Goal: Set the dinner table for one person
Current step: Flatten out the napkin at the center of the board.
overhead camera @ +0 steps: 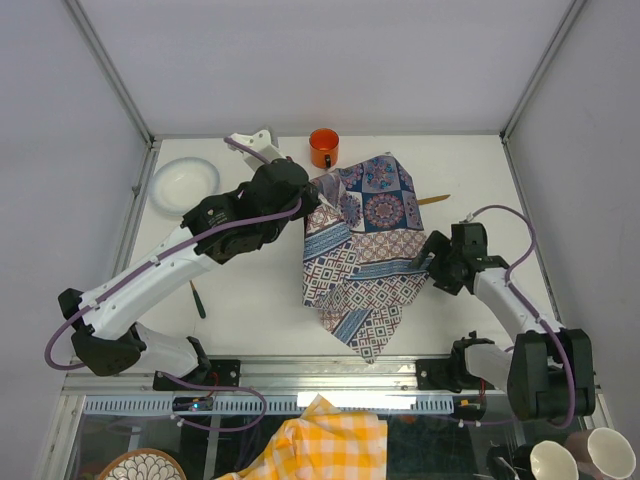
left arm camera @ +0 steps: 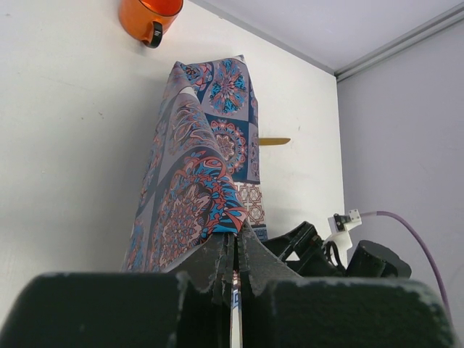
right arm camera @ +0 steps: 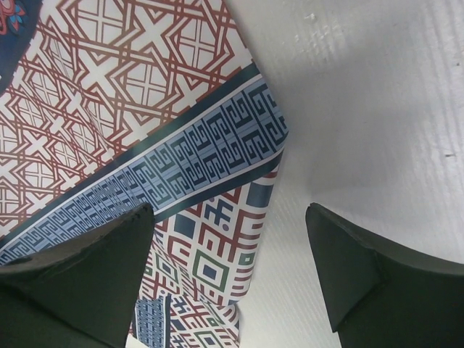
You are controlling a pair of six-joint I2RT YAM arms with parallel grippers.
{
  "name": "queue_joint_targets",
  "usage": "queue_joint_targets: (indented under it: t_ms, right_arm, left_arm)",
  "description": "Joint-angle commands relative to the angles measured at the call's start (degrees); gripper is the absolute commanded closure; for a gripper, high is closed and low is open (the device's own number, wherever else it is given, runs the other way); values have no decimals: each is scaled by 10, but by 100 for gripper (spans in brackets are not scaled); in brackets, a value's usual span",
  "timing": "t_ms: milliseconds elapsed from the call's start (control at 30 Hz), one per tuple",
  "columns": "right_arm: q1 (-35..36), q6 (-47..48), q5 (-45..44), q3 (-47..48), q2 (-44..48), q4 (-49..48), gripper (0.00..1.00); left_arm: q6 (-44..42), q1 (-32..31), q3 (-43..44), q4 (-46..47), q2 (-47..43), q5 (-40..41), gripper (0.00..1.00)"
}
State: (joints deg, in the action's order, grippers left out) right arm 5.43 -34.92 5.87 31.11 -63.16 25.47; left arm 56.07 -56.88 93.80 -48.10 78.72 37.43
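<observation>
While our right gripper (right arm camera: 228,212) stands with its jaws wide apart, astride the near right edge of the blue-and-purple tile-print cloth (overhead camera: 365,250), it holds nothing. If those jaws close too shallow, we judge the thin, limp fabric could slip free. Too deep, and they may scrape the large white matte tabletop (overhead camera: 250,300), which lies under everything, bounded by its aluminium frame rails (overhead camera: 300,375).

Farther in, our left gripper (left arm camera: 233,243) is clamped tight on a raised corner, tenting the cloth into soft folds. A pull from either arm could drag the slim wooden utensil handle (overhead camera: 435,200) showing at the cloth's far right edge, or sweep a fold into the glossy orange mug (overhead camera: 323,147) just beyond the cloth's far left corner. The round white plate (overhead camera: 184,183) sits well apart, far left.
</observation>
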Motion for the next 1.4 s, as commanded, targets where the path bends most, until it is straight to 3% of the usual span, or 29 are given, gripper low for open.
queue_joint_targets:
  t_ms: [0,333,467,533,633,833,1000,1167,1367]
  right_arm:
    - [-2,-14,17,-4,-10,-51,14]
    - [-2,-12,32,-13,-44,-78,33]
    - [-2,-10,46,-16,-58,-95,47]
    - [-2,-9,52,-16,-62,-104,61]
    - [-2,-3,55,-9,-63,-107,100]
    - [-2,3,63,45,-1,-68,100]
    - [-2,8,76,192,64,21,100]
    - [-2,9,101,361,48,65,100]
    - [-2,-25,133,486,2,47,100]
  left_arm:
    - [77,7,5,-77,-27,83,100]
    - [79,9,4,-76,-26,80,100]
    - [79,11,4,-76,-24,80,100]
    - [78,11,4,-76,-24,79,100]
    - [78,13,3,-76,-25,78,100]
    - [73,14,2,-78,-31,80,100]
    - [72,15,2,-86,-34,87,100]
    - [75,16,2,-91,-31,87,100]
    - [78,18,7,-95,-33,98,100]
